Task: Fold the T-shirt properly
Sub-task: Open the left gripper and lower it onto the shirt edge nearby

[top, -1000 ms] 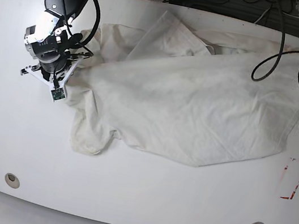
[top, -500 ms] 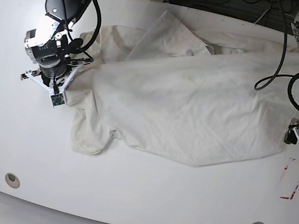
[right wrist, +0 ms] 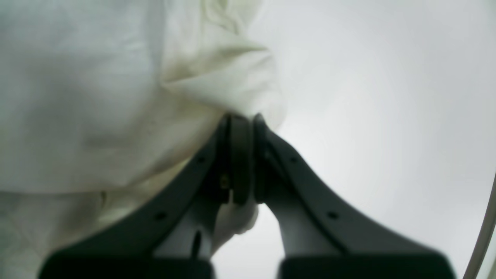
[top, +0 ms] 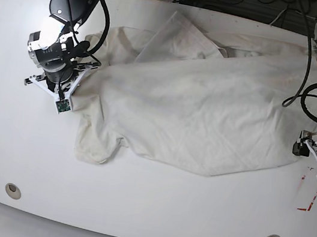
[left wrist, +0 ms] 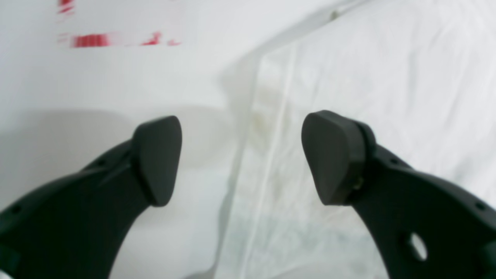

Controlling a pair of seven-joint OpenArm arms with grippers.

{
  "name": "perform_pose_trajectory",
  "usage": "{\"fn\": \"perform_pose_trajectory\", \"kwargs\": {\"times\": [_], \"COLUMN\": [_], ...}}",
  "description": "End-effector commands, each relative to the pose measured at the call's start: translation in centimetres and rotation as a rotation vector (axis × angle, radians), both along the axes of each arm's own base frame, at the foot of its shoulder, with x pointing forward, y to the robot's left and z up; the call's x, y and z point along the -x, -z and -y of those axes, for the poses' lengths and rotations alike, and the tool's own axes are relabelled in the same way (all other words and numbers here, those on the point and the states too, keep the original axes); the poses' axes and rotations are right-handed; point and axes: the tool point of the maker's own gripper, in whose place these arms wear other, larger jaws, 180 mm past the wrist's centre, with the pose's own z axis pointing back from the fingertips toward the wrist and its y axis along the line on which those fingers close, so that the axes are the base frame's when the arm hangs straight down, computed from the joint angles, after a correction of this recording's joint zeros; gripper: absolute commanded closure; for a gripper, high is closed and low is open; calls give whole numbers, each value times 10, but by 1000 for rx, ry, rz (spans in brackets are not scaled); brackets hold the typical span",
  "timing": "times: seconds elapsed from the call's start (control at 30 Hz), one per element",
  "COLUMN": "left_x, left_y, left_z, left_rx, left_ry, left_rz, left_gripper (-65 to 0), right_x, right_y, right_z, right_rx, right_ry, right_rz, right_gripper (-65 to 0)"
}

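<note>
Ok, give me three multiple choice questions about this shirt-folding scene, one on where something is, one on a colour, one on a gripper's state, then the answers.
1. In the left wrist view, what lies between the left gripper's fingertips?
A. the hem edge of the T-shirt
B. a sleeve bunched into a ball
C. a red cup

2. What colour are the marks on the table near the left gripper?
A. blue
B. red
C. green

3. What state is the right gripper in?
A. wide open above bare table
B. shut on a fold of the T-shirt
C. shut on a cable

Answers:
1. A, a straight cloth edge runs up between the two pads.
2. B, red streaks show beyond the pads and by the table's edge in the base view.
3. B, the pads meet with cream cloth bunched at their tips.
</note>
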Motion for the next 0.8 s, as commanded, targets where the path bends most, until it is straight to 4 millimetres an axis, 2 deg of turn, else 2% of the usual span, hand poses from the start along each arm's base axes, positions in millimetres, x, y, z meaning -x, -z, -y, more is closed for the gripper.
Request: {"fn": "perform_pose_trajectory", "kwargs": {"times": [0.0,0.27,0.4,0.57,0.67,0.77], "left_x": [-16,-23,-30,-34,-34,-35], "left_y": [-18,-2,7,8,8,9], "left_z": [-6,14,33,37,38,43], "left_rx": [5,37,100,117,118,125], "left_ry": [-8,41,41,39,40,45], "left_rz": [62,32,35,31,31,32], "left_gripper": [-485,-485,-485,-482,-431,-310], "right_x": [-8,-9,-9,-9,-9,-9], "right_y": [-13,-14,-14,-14,-14,-14], "right_z": [2,2,3,3,3,3], "right_rx": [3,5,6,6,6,6], "right_ry": [-3,-3,-3,-3,-3,-3], "right_rz": [51,52,52,52,52,52], "right_gripper": [0,0,0,0,0,0]}}
